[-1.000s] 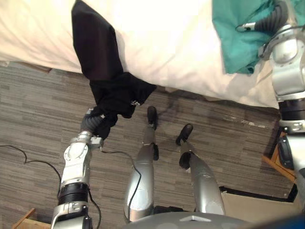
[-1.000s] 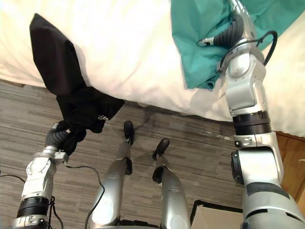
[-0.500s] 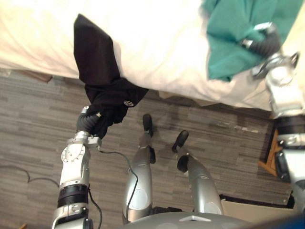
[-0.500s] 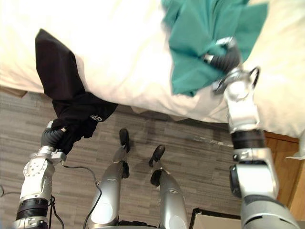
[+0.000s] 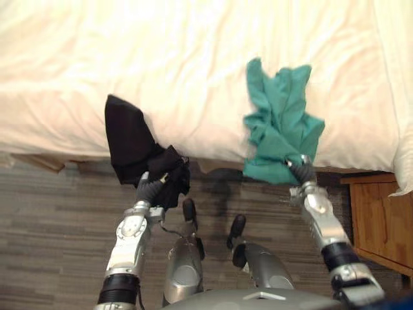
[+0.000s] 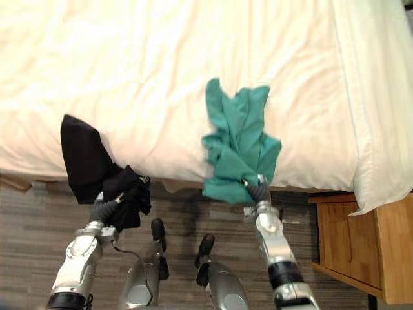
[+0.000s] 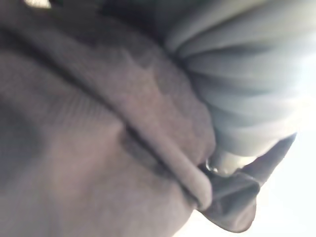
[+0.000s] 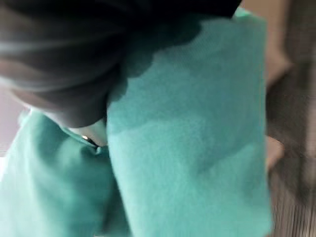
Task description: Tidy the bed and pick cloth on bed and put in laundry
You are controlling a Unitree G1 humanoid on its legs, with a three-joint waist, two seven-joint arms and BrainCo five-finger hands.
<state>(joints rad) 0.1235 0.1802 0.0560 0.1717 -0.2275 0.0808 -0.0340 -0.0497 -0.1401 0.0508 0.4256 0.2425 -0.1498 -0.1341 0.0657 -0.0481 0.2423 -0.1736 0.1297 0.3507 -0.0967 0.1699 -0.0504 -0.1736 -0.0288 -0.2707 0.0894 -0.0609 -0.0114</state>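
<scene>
Left hand (image 5: 150,189) in bunched black cloth (image 5: 129,145), right hand (image 5: 302,172) in teal cloth (image 5: 281,126); grip hidden.

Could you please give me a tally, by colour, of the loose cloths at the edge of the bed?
Black cloth: 1
Green cloth: 1
Total: 2
</scene>
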